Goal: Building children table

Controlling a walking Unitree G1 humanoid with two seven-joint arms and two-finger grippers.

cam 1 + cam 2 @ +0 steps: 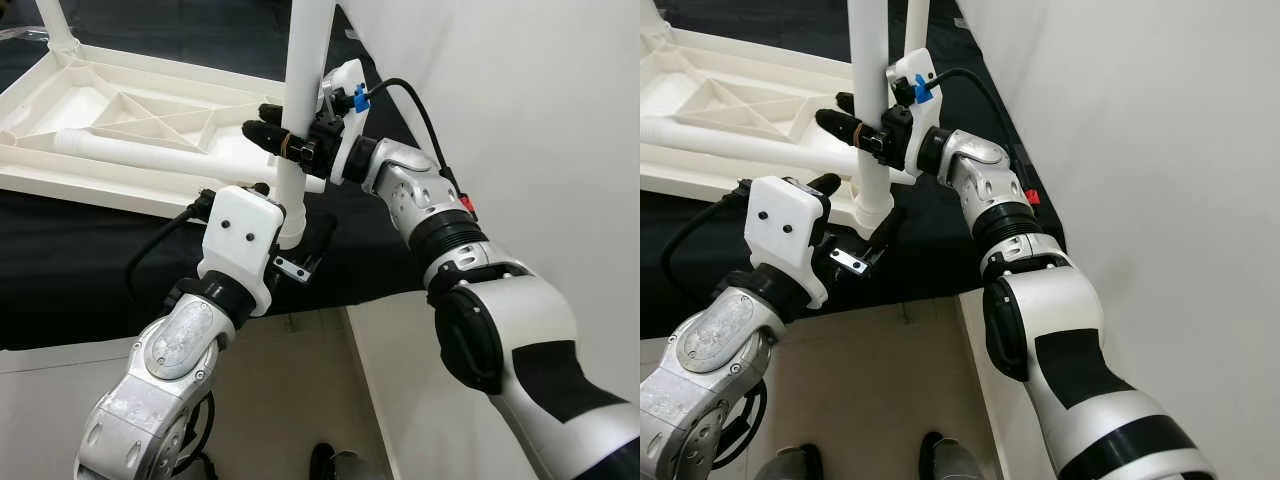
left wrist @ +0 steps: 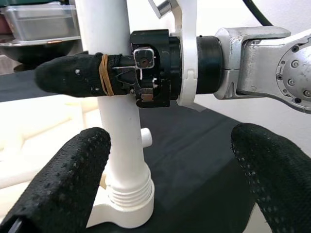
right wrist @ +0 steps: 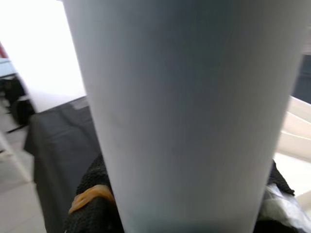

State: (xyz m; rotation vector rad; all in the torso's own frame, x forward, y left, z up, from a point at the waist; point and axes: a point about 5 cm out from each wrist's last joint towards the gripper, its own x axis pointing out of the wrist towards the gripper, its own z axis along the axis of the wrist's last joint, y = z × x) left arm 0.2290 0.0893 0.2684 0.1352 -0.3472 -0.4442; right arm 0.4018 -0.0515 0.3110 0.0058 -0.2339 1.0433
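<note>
White wall (image 1: 540,110) close on the right, tan floor (image 1: 290,390) open below the edge of the black cloth (image 1: 100,270) where the upturned white tabletop (image 1: 110,125) lies, a loose leg (image 1: 150,155) resting across its ribs. Right gripper (image 1: 280,135) clamped around the upright table leg (image 1: 300,110) partway up, fingers closed tight on it. Left gripper (image 2: 170,170) spread wide at the threaded foot of that leg, by its corner socket (image 2: 121,213), holding nothing.
</note>
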